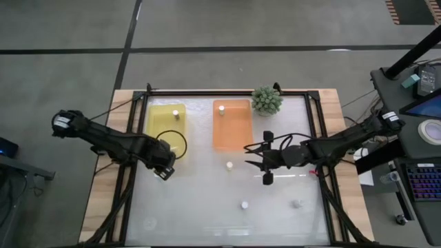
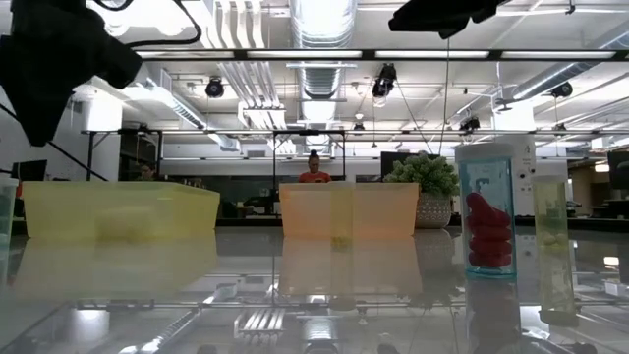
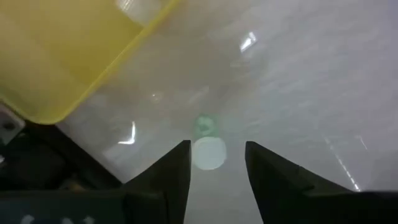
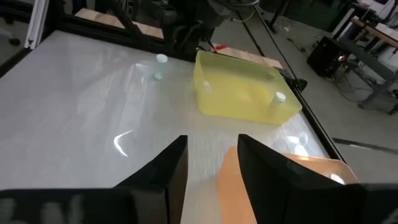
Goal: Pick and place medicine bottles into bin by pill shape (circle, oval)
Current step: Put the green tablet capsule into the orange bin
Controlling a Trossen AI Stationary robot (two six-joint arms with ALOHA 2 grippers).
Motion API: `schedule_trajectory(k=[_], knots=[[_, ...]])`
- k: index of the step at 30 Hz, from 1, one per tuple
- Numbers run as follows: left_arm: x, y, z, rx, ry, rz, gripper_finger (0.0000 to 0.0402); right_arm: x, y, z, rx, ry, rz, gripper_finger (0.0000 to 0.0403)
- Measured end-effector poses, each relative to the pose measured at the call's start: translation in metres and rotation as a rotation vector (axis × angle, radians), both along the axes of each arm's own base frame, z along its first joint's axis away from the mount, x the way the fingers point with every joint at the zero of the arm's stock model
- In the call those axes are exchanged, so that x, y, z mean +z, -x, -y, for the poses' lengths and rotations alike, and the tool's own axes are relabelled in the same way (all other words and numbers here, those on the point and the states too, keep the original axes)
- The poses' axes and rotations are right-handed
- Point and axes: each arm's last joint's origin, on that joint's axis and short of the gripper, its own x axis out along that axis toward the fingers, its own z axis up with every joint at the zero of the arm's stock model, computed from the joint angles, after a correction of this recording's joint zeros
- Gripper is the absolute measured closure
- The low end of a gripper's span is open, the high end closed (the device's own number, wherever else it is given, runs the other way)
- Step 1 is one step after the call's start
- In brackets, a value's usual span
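Note:
Small bottles with white caps stand upright on the table: one (image 1: 229,165) in the middle and two (image 1: 244,204) (image 1: 296,204) near the front. One more (image 1: 176,114) is in the yellow tray (image 1: 157,124), and one (image 1: 222,108) in the orange tray (image 1: 238,131). My left gripper (image 1: 164,169) is open at the yellow tray's near left corner. Its fingers are above a white-capped bottle (image 3: 208,153) with green contents, which stands on the table; this bottle also shows in the right wrist view (image 4: 160,62). My right gripper (image 1: 251,157) is open and empty, just near the orange tray.
A spiky green plant ball (image 1: 267,100) stands at the far edge, right of the orange tray. In the low view, a bottle with red pills (image 2: 488,211) and one with yellowish pills (image 2: 550,231) stand close to the camera. A black cable loops over the yellow tray (image 1: 180,141).

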Motion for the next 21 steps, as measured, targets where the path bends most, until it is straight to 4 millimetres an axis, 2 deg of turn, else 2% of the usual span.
schedule_trajectory(k=[11,21], knots=[[-0.019,0.001,0.009,-0.014,-0.021,-0.08,0.0166,-0.004,-0.002,-0.001,0.007,0.021,-0.018,0.0274],[-0.038,-0.007,0.026,-0.079,-0.057,-0.168,0.0156,-0.004,-0.002,-0.001,0.006,0.018,-0.022,0.0273]])
